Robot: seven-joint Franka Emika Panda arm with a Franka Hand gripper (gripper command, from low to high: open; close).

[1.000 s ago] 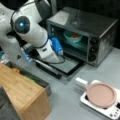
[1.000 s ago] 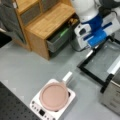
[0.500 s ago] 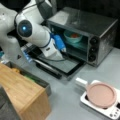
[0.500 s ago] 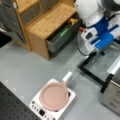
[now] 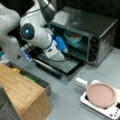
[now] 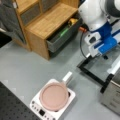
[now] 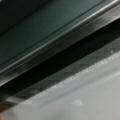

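My gripper (image 5: 58, 53) hangs low over the open glass door (image 5: 62, 66) of a dark toaster oven (image 5: 100, 27), just in front of the oven's mouth. Its fingers are hidden behind the white hand and the blue wrist part (image 5: 61, 43). Inside the oven sits a teal bowl (image 5: 73, 37) with something orange-red in it. In a front view the gripper (image 6: 98, 50) shows above the door frame (image 6: 95, 75). The wrist view shows only the door's glass (image 7: 82, 100) and a metal edge (image 7: 57, 47) very close, with no fingers in sight.
A pink-lidded pan (image 5: 101, 95) rests on a white cooker (image 5: 110, 112) at a front view's bottom right. A wooden cabinet (image 6: 47, 20) has an open grey drawer (image 6: 53, 45) holding green and yellow items. Grey table top lies between them.
The arm has shifted slightly toward the oven, staying low over the open door. Nothing else has moved.
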